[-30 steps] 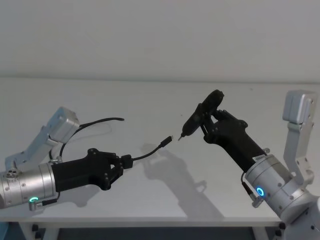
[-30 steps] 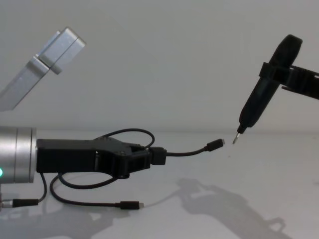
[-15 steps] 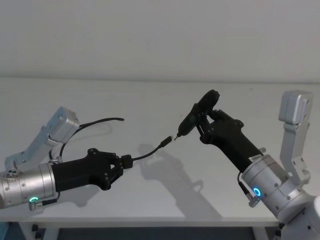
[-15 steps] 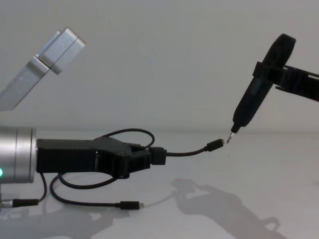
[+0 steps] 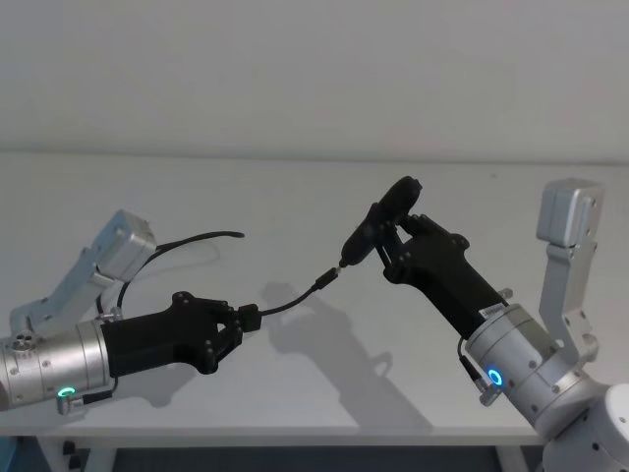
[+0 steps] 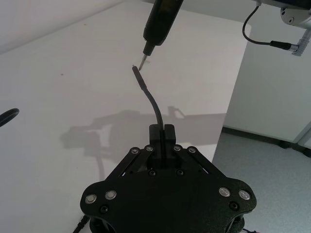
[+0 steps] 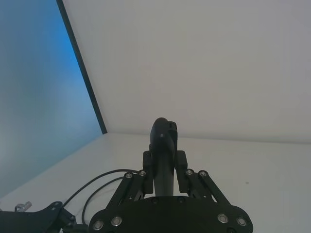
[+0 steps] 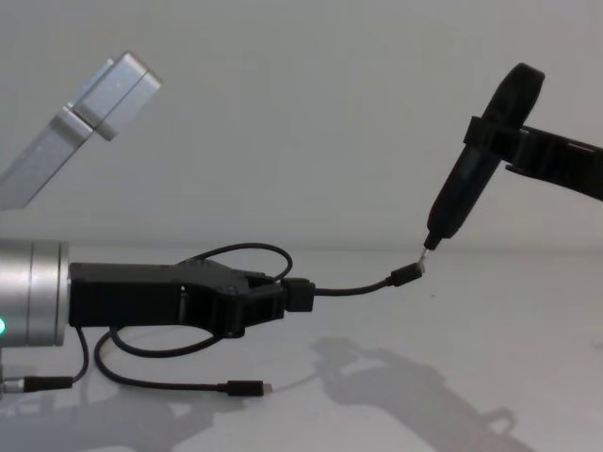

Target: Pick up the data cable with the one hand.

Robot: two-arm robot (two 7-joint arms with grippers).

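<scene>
My left end effector (image 8: 283, 299) is clamped on the data cable (image 8: 353, 288) above the worktop (image 5: 295, 197), toward its front-left edge, slack looped beneath. My right end effector (image 5: 388, 241) grips the pen-like tool (image 8: 462, 179), tip meeting the cable's free plug. Bare white surface and a plain wall lie behind.

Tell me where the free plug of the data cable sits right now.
In the chest view the data cable is clamped in the left claw, and its raised free plug sits right of centre, at the pen-like tool's tip, which the right claw holds.
</scene>
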